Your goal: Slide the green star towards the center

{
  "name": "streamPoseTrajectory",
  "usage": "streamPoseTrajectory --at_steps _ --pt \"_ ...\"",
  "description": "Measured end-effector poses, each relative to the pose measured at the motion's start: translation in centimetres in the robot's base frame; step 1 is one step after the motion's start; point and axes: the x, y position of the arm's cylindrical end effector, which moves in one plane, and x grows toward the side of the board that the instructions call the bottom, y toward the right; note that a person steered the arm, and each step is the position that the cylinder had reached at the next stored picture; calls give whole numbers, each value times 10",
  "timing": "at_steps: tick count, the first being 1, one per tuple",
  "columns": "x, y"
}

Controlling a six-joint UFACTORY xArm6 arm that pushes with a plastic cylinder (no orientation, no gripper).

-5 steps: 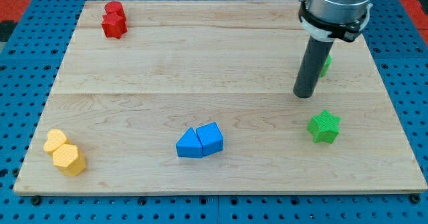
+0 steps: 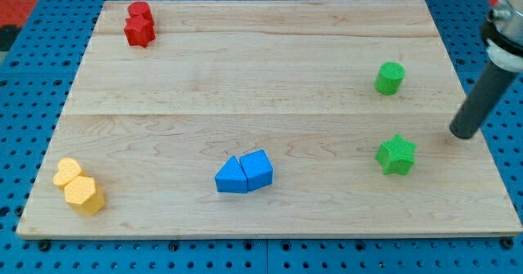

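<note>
Pale wood tabletop [image 2: 245, 86]: the green star [image 2: 396, 154] sits near the right edge. My tip [image 2: 463, 133] — a plain rod, no end effector to open or close — stands just right of it, placed to push leftward toward center.

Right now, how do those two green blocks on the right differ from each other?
The green star has pointed arms, while the green cylinder is round and smooth-sided. The green star lies nearer the view's bottom; the green cylinder sits above it, toward the view's top. My tip is just to the right of the green star and farther from the green cylinder. Both share the same bright green.
</note>
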Motion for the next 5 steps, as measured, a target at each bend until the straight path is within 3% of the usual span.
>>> streamPoseTrajectory --at_steps 2,3,4,5 --pt "33 -32" --pt "27 -84" --pt "-4 -180" --pt "22 -128"
